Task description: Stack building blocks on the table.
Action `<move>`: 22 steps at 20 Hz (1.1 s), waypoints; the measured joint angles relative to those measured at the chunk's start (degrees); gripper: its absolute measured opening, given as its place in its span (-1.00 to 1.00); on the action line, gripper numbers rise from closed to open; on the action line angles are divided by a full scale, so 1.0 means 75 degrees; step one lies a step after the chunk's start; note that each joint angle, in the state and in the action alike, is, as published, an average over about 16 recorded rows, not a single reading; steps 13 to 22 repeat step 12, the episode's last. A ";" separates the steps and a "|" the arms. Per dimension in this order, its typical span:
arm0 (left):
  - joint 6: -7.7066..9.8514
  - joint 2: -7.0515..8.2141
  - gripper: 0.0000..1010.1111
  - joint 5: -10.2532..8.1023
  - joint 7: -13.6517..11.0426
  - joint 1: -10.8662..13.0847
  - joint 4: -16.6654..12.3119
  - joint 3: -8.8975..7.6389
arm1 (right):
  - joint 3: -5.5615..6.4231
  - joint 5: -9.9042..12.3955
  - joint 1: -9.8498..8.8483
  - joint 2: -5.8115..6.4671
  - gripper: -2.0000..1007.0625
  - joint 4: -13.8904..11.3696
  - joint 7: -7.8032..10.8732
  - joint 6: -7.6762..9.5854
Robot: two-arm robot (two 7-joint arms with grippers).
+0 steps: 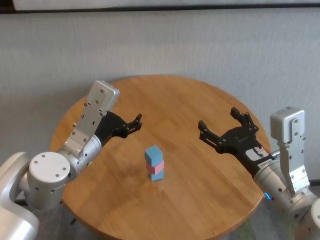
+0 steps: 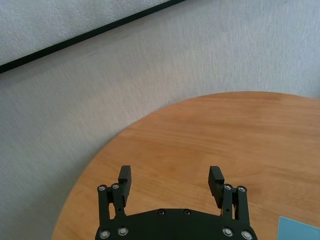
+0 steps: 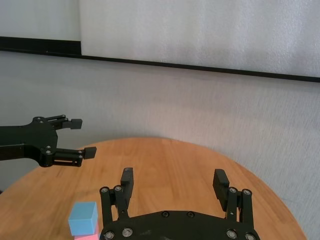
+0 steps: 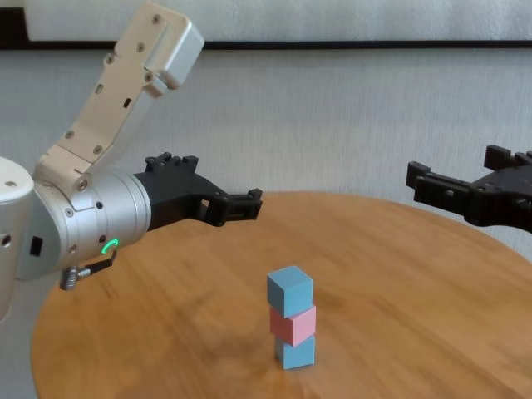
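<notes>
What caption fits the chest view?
Blue-pink-blue block tower stands finished on the table; open left gripper and right gripper hover apart.

We see a light blue top block (image 1: 153, 154), a pink middle block (image 1: 157, 167) and a light blue bottom block (image 1: 157, 175) on the orange-brown, wood-grained table (image 1: 200, 100); both the left gripper (image 1: 136, 121) and right gripper (image 1: 220, 126) are black.

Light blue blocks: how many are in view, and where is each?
2. One light blue block tops the stack near the middle of the table; the other sits at the bottom, under the pink block. None looks hidden elsewhere.
</notes>
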 joint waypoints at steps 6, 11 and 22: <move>0.0000 0.0004 0.98 -0.0010 0.0023 0.0014 -0.0020 -0.0011 | -0.0004 -0.0017 0.0001 -0.0003 1.00 0.0003 -0.0005 -0.0007; 0.0000 0.0005 0.98 -0.0015 0.0032 0.0019 -0.0027 -0.0015 | -0.0006 -0.0023 0.0002 -0.0004 1.00 0.0005 -0.0007 -0.0009; 0.0000 0.0006 0.98 -0.0015 0.0033 0.0020 -0.0028 -0.0015 | -0.0006 -0.0024 0.0002 -0.0004 1.00 0.0005 -0.0007 -0.0009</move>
